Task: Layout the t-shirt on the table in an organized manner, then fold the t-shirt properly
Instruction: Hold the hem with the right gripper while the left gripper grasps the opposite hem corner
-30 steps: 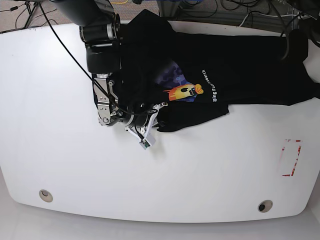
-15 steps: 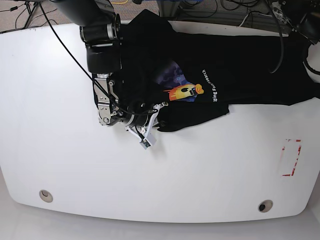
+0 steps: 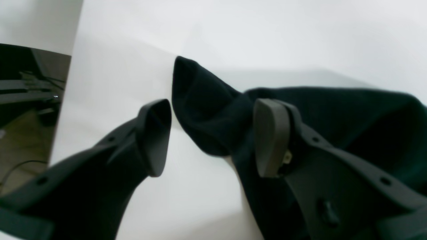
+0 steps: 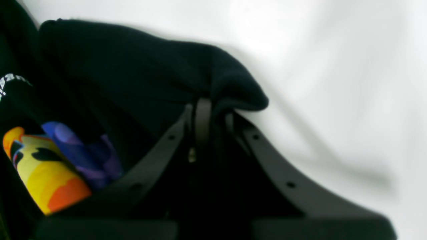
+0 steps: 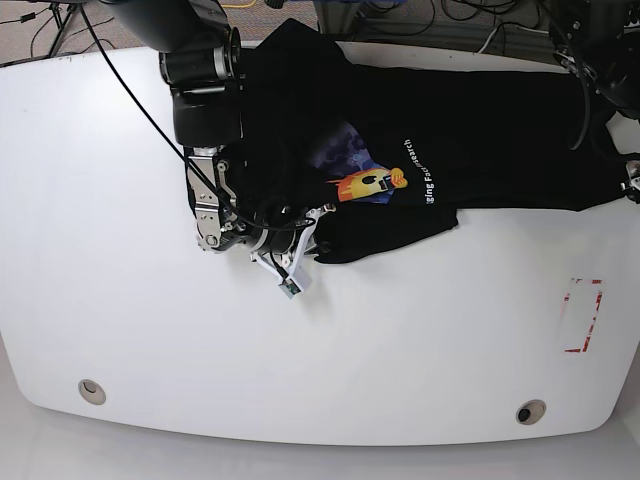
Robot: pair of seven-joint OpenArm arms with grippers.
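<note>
The black t-shirt lies bunched across the far half of the white table, with its blue-orange print facing up. My right gripper is shut on a folded edge of the shirt; the right wrist view shows this gripper pinching the cloth beside the print. My left gripper is open at the shirt's right end, and a shirt corner lies on the table below its jaws, untouched by the left finger.
A red tape rectangle marks the table's right side. Two grommet holes sit near the front edge. Cables run behind the table. The left arm hangs over the far right corner.
The left arm at the right edge has shifted and come down toward the shirt's right end. The right arm and its held fold have not moved.
</note>
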